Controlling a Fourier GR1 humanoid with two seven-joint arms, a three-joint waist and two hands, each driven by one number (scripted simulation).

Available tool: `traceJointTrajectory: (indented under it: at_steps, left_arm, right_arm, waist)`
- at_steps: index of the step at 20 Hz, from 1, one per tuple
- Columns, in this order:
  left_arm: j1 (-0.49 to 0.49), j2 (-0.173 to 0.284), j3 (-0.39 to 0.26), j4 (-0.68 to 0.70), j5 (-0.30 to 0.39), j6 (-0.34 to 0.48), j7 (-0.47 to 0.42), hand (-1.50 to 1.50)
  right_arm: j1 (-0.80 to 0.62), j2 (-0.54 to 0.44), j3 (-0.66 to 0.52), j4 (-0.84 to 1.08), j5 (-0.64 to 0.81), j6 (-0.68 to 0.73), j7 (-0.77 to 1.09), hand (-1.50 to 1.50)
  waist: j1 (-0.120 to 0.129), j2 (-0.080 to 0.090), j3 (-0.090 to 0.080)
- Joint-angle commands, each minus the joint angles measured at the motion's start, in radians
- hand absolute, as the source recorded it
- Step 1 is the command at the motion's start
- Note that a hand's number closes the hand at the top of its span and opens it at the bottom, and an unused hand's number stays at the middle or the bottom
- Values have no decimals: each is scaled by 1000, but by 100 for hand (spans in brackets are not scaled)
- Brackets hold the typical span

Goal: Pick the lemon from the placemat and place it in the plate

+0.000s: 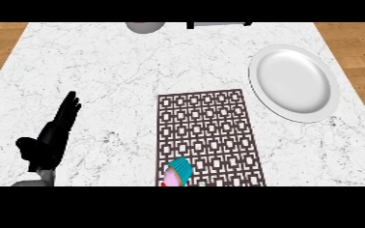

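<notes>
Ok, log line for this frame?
left hand open | right hand unseen | lemon unseen | cupcake on placemat | plate empty

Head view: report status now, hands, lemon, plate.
Left hand open, resting low left. Right hand not in view. No lemon visible; only a cupcake on the placemat, near edge. Plate bare, beyond the placemat's far right corner.

Counted on the marble counter (107,77): 1 white plate (294,82), 1 brown lattice placemat (210,135), and 1 cupcake (176,173) in a teal wrapper. At the far edge, 1 grey rounded object (146,26) and 1 dark-edged object (217,24), both cut off. 1 black hand (50,140) in view.
</notes>
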Motion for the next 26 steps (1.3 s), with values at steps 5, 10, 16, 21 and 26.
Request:
traceJointTrajectory:
  at_steps: [5,10,16,21,26]
  left_arm:
    - [-63,6,2,34,-11,-45,3,0]
    - [-60,-22,4,0,-33,-32,23,0]
    - [-127,-60,-4,46,-61,-22,68,0]
    - [-22,-58,-8,-59,-84,-16,67,0]
    - [-44,-28,38,-8,-67,-70,30,0]
  right_arm:
    - [-52,-109,-232,307,-180,209,-386,150]
    - [-174,-74,-172,256,-112,223,-281,150]
    - [-306,-27,-84,288,-27,272,-235,150]
    - [-374,59,-38,218,4,289,-121,150]
    - [-451,180,44,213,97,242,-57,150]
  waist:
    - [66,11,-5]
    - [73,9,-6]
    - [79,12,-6]
    - [78,9,-6]
    - [77,9,-6]
